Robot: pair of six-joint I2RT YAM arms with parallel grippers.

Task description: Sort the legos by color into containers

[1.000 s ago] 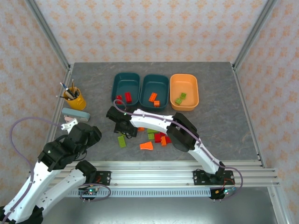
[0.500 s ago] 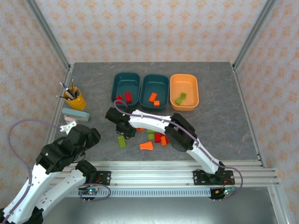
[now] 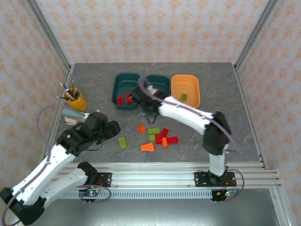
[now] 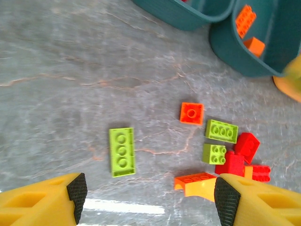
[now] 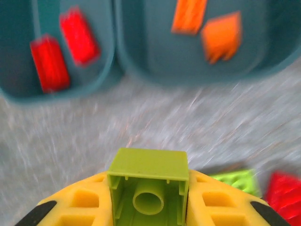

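My right gripper is shut on a small light green lego, its hollow underside facing the camera. In the top view the right gripper hangs just in front of the two dark teal containers. The left teal container holds red legos. The middle teal one holds orange legos. The orange container holds green legos. My left gripper is open above the table, with a light green plate and an orange wedge ahead of it.
Loose legos lie mid-table: an orange square, green bricks, red bricks. A yellow cup of pens and a grey-blue block stand at the left, close to my left arm.
The right gripper shut on the green lego near the pile's left side, then rose and swung back toward the containers. The left arm reached forward and right toward the pile.
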